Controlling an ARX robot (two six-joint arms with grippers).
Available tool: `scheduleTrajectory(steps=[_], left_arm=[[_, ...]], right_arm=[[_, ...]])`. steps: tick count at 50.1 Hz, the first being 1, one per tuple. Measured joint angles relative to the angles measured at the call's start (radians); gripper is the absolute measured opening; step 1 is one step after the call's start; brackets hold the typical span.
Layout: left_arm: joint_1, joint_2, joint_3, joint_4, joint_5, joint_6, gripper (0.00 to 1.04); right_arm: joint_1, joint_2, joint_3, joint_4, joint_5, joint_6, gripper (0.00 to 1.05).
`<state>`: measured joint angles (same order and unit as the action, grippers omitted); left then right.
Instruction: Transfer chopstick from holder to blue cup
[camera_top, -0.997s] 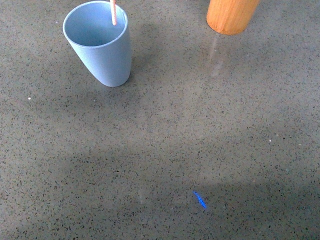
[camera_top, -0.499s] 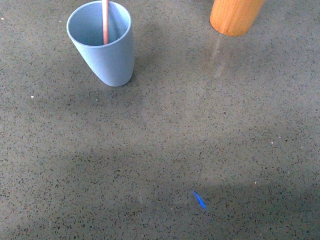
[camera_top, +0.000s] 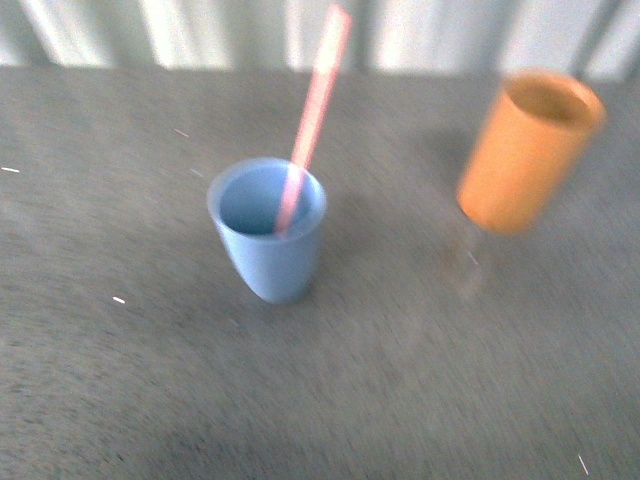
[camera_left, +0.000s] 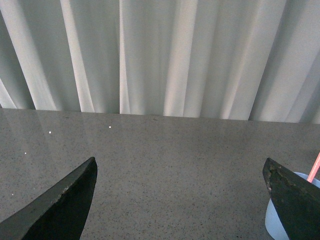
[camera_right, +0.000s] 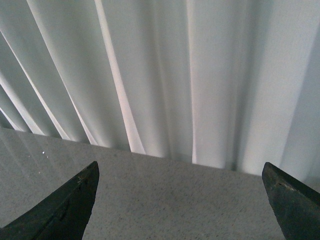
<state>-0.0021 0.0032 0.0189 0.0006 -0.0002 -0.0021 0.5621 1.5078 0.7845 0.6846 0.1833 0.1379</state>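
Count on the grey speckled tabletop (camera_top: 420, 400): one chopstick (camera_top: 312, 115), pink. One blue cup (camera_top: 270, 255). One holder (camera_top: 528, 152), orange-tan. That makes two cups in all and one stick. One pleated white curtain (camera_left: 165, 55) behind. Two grippers seen: left gripper (camera_left: 180, 205) and right gripper (camera_right: 180, 205), two dark fingers each.

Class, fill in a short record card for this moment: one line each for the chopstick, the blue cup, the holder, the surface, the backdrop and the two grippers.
chopstick: pink chopstick stands in the cup, leaning, its top well above the rim
blue cup: blue cup upright, left of the holder
holder: holder orange-tan, apart from the cup; nothing sticks out of it
surface: speckled grey table
backdrop: pale pleated curtain
left gripper: left gripper open, holding nothing
right gripper: right gripper open, holding nothing
image quality: front view blurred
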Motion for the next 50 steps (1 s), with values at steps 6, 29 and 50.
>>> scheduleTrajectory(steps=[6,29,50], left_arm=[[0.000,0.000,0.000,0.000,0.000,0.000,0.98],[0.000,0.000,0.000,0.000,0.000,0.000,0.98],[0.000,0.000,0.000,0.000,0.000,0.000,0.98]], right_arm=[[-0.038,-0.061,0.019,-0.037,-0.014,-0.046,0.95],[-0.224,-0.400,-0.097,-0.115,0.084,-0.216,0.95],[-0.559,-0.850,-0.596,-0.360,0.041,-0.161,0.95]])
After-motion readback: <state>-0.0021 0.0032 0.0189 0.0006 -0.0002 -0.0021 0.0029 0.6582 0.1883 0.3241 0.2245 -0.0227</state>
